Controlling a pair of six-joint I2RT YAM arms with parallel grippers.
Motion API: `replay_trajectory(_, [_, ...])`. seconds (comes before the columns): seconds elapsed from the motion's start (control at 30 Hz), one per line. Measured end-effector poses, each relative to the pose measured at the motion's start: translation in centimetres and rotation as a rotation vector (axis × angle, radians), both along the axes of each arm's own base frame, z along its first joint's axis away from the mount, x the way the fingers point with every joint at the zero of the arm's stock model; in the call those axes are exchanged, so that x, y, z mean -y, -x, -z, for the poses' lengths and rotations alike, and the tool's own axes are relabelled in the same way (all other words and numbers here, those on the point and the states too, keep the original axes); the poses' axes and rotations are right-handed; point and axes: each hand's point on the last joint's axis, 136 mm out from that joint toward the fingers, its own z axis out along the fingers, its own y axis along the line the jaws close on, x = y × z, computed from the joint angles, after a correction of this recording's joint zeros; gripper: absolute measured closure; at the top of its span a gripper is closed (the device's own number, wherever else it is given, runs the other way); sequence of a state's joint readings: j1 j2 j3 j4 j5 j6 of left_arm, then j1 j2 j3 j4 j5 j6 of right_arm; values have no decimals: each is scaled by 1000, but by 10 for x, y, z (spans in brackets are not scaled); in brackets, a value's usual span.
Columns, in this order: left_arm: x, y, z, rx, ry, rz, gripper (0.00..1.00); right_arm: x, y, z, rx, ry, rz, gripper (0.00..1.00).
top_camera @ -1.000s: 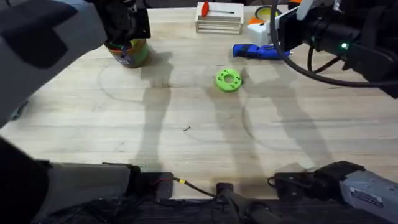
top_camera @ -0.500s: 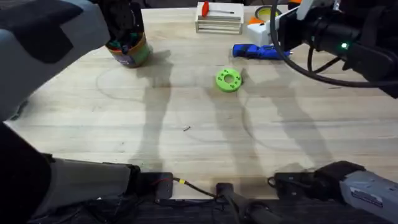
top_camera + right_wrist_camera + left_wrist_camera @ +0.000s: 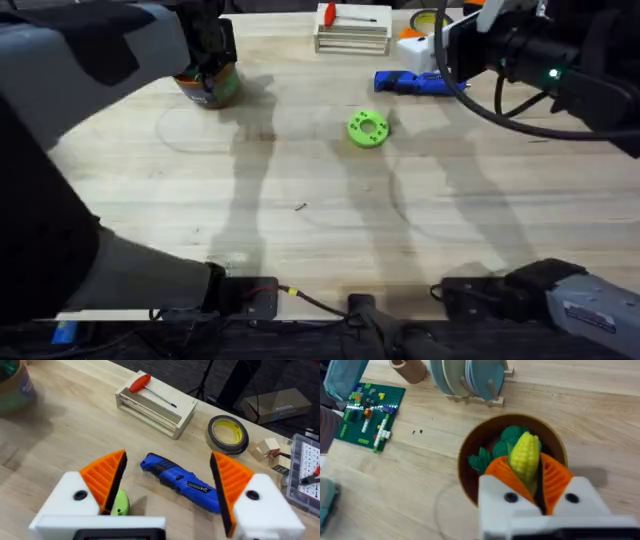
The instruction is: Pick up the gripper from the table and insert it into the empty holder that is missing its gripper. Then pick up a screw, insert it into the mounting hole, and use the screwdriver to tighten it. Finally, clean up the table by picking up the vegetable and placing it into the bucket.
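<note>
My left gripper [image 3: 532,474] is shut on the yellow-green vegetable [image 3: 525,452], which hangs just above the brown bucket [image 3: 470,446]; dark green toy pieces lie inside it. From overhead the left gripper [image 3: 207,60] sits over the bucket [image 3: 214,90] at the back left. At the back right my right gripper [image 3: 167,474] stands open and empty above the blue screwdriver [image 3: 181,483], also seen from overhead as right gripper [image 3: 427,48] and screwdriver [image 3: 415,83]. A tiny dark screw [image 3: 300,207] lies mid-table. The loose gripper piece and the empty holder are out of view.
A bright-green ring disc [image 3: 367,129] lies near the table's middle. At the back stand a wooden box [image 3: 352,36] with a red-handled tool [image 3: 140,382] and a yellow tape roll [image 3: 227,432]. Beyond the bucket are a green brick plate [image 3: 367,415] and a dish rack [image 3: 470,380].
The left arm has shifted a little over the bucket, its gripper still shut on the vegetable. The right arm and the things on the table have not moved.
</note>
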State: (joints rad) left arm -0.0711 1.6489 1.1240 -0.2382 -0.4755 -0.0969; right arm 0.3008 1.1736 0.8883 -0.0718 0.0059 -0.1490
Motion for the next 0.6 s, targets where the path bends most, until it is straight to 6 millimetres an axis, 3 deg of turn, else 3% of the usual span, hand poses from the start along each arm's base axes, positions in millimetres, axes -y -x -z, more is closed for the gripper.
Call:
replay_trajectory(0.03, [0, 0, 0, 0, 0, 0, 883, 0, 0, 0, 0, 0, 0, 10])
replay_trajectory(0.2, [0, -2, -2, 9, -2, 2, 109, 0, 0, 0, 0, 0, 0, 10])
replay_trajectory(0.23, [0, -3, -3, 16, 0, 1, 35, 0, 0, 0, 0, 0, 0, 10])
replay_trajectory(0.4, [0, 1, -12, 28, 0, 2, 8, 0, -1, -4, 16, 2, -3, 10])
replay_trajectory(0.6, [11, 16, -77, 170, 20, 36, 8, 3, 10, -31, 92, -2, -11, 10])
